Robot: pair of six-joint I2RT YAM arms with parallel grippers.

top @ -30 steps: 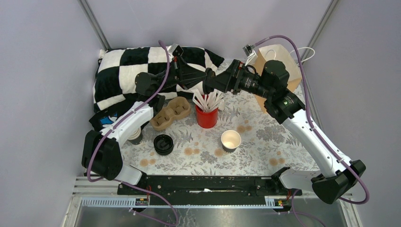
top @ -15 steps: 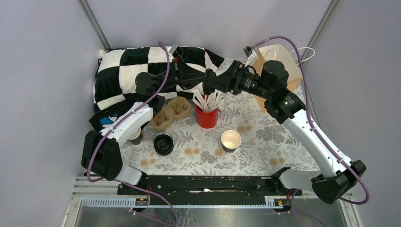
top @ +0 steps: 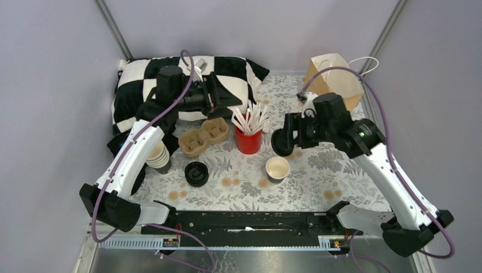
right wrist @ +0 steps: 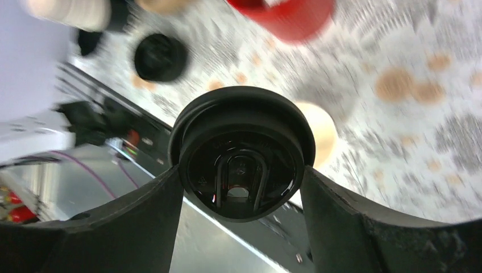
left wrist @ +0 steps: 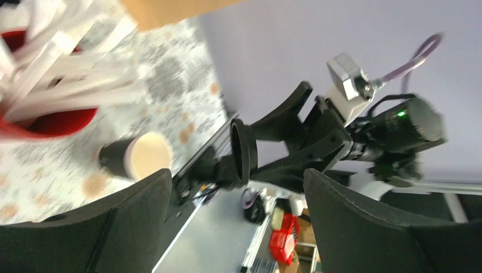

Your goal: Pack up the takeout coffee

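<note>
I'm looking into a grey-walled booth with a floral-clothed table [top: 352,170], a checkered cloth bunched at its far left and a brown paper bag [top: 335,77] standing at its far right. The right arm reaches in over the middle of the table, while the left arm is off over the checkered cloth. That makes the right arm clearly the nearer one to the work.

The cardboard carrier [top: 203,135] lies left of centre, just beside the red cup of stirrers [top: 248,142]. A loose stack of lids [top: 196,173] sits nearer to me.

The open cup [top: 277,168] stands upright and lidless near the table's middle. The right gripper [right wrist: 241,172] is clamped on a black lid [top: 282,142], one finger on each side of its rim, just beyond the cup and above it. The lid is held on edge, its face turned sideways rather than down. In the wrist view the cup's pale mouth peeks out from behind the lid's right side.

My judgement is that the lid must be rolled flat and brought toward me over the rim before it is pressed on.

The left gripper [top: 223,99] is spread wide, with nothing between its fingers.
</note>
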